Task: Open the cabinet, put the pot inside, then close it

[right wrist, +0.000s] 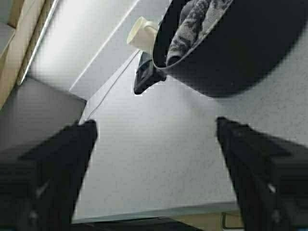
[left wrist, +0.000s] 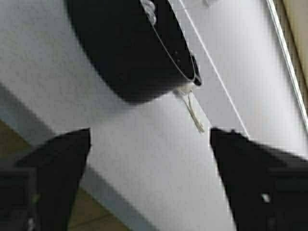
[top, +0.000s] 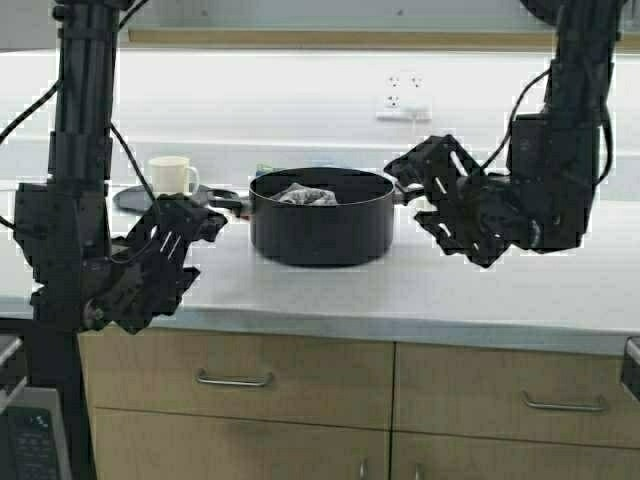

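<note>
While both sets of fingers stand spread and empty, the left gripper [top: 190, 235] hangs at the pot's [top: 322, 228] nine o'clock and the right gripper [top: 432, 190] at its three; the pot sits on the counter [top: 420, 285], cabinet below, every step seemingly left.

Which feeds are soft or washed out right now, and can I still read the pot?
High view: back wall washed out, pot still clear. Left wrist view: pot blurred, wall glaring, left claw open. Right wrist view: soft, bright wall, mug pale, right claw open.
</note>
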